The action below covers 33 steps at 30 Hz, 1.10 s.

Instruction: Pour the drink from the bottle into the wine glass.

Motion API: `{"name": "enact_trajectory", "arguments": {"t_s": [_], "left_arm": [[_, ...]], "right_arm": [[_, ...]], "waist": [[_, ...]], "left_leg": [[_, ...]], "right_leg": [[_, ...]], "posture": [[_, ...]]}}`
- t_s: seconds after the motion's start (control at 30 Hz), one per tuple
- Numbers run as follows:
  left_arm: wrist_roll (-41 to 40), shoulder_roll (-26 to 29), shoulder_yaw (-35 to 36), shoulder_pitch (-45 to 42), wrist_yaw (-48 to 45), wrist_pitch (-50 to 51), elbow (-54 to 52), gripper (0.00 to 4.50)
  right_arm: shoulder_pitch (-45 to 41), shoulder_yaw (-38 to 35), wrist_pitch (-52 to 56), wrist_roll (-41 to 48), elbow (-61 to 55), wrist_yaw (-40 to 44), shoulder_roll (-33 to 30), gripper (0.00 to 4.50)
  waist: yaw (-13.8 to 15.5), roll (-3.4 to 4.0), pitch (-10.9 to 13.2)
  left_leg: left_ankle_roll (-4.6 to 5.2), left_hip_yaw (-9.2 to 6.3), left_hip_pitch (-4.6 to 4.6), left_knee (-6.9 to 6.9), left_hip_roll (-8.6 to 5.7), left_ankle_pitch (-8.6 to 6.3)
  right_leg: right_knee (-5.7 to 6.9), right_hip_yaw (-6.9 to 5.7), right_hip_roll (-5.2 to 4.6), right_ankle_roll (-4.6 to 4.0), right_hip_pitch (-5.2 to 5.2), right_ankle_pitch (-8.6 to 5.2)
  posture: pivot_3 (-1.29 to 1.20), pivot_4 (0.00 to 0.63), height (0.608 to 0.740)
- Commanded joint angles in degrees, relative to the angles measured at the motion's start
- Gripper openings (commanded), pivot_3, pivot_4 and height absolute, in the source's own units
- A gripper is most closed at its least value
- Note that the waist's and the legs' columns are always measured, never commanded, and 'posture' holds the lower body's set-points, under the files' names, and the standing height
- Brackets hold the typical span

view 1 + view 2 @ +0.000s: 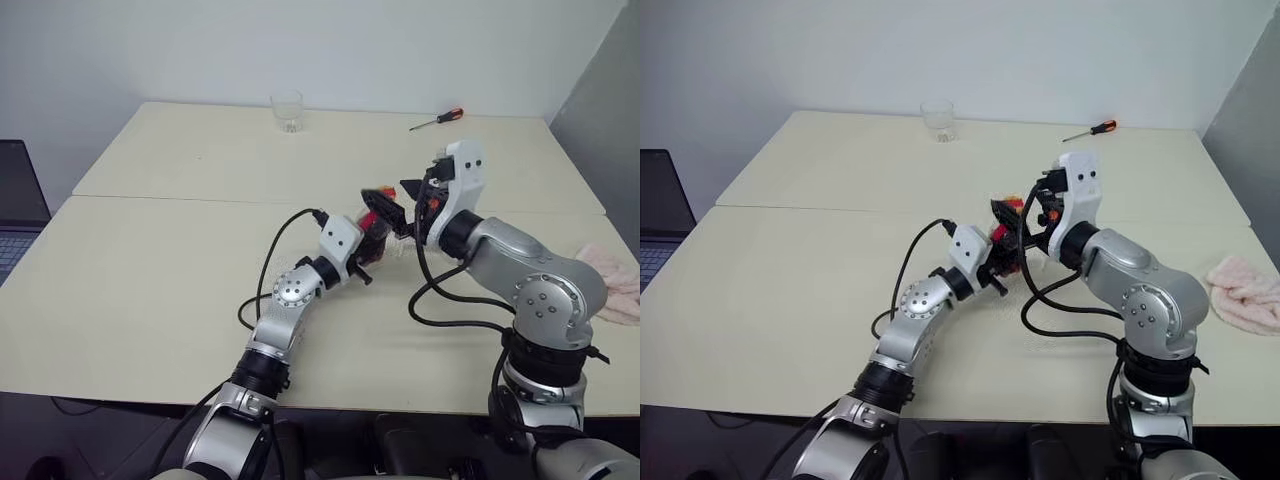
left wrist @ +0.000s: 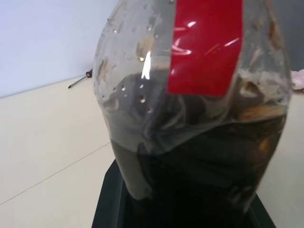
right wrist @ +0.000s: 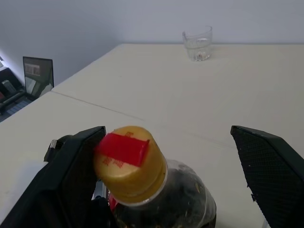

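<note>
My left gripper (image 1: 368, 256) is shut on the lower body of the bottle (image 2: 199, 118) and holds it upright over the middle of the table. The bottle is clear plastic with a red label strip, and the dark brown drink (image 2: 204, 180) fills its lower half. Its yellow-orange cap (image 3: 129, 161), with a red strip across the top, is on. My right gripper (image 3: 171, 175) stands open at cap height. The cap sits between its black fingers (image 3: 71, 180), close against one and well apart from the other. The wine glass is mostly hidden by my right gripper.
A short clear tumbler (image 1: 287, 110) stands at the table's far edge. A screwdriver (image 1: 437, 119) with an orange handle lies at the far right. A pink cloth (image 1: 615, 280) rests at the right edge. A laptop (image 1: 15, 210) sits beyond the table's left side.
</note>
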Motion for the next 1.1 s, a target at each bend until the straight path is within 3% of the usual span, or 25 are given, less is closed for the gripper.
{"name": "enact_trajectory", "arguments": {"t_s": [0.03, 0.5, 0.6, 0.87, 1.1], "left_arm": [[-0.2, -0.2, 0.4, -0.6, 0.4, -1.9, -1.9, 0.79], [-0.1, -0.1, 0.6, -0.9, 0.7, -2.1, -1.4, 0.79], [-0.1, 0.0, 0.6, -1.0, 0.7, -2.1, -1.3, 0.79], [-0.1, 0.1, 0.5, -1.1, 1.0, -2.2, -1.0, 0.79], [0.0, 0.1, 0.5, -1.0, 1.1, -2.2, -1.0, 0.79]], "right_arm": [[0.3, -2.0, 0.1, 1.8, -3.2, 0.2, -0.8, 4.50], [0.7, -1.3, -0.3, 4.1, -4.8, 0.7, -1.4, 4.50], [1.2, -0.5, -0.4, 4.2, -5.2, 1.0, -1.9, 3.94], [1.9, 1.1, -0.4, 4.5, -5.6, 1.7, -2.9, 1.30], [1.5, 2.6, -1.9, 4.1, -5.2, 2.4, -3.9, 1.29]], "waist": [[0.0, 0.00, 0.0], [0.0, 0.00, 0.0], [0.0, 0.00, 0.0], [0.0, 0.00, 0.0], [0.0, 0.00, 0.0]], "left_leg": [[0.00, 0.00, 0.00, 0.00, 0.00, 0.00], [0.00, 0.00, 0.00, 0.00, 0.00, 0.00], [0.00, -0.02, 0.00, 0.00, 0.00, 0.00], [0.00, -0.02, 0.00, 0.00, 0.00, 0.00], [0.00, -0.02, 0.00, 0.00, 0.00, 0.00]], "right_leg": [[0.00, 0.00, 0.00, 0.00, 0.00, 0.00], [0.00, 0.00, 0.00, 0.00, 0.00, 0.00], [0.00, 0.00, 0.00, 0.00, 0.00, 0.00], [0.00, -0.01, 0.01, 0.00, 0.01, 0.00], [0.00, 0.00, 0.01, 0.00, 0.01, 0.00]], "posture": [[0.00, 0.150, 0.740], [0.00, 0.150, 0.740], [0.00, 0.150, 0.740], [0.00, 0.150, 0.740], [0.00, 0.150, 0.740]]}}
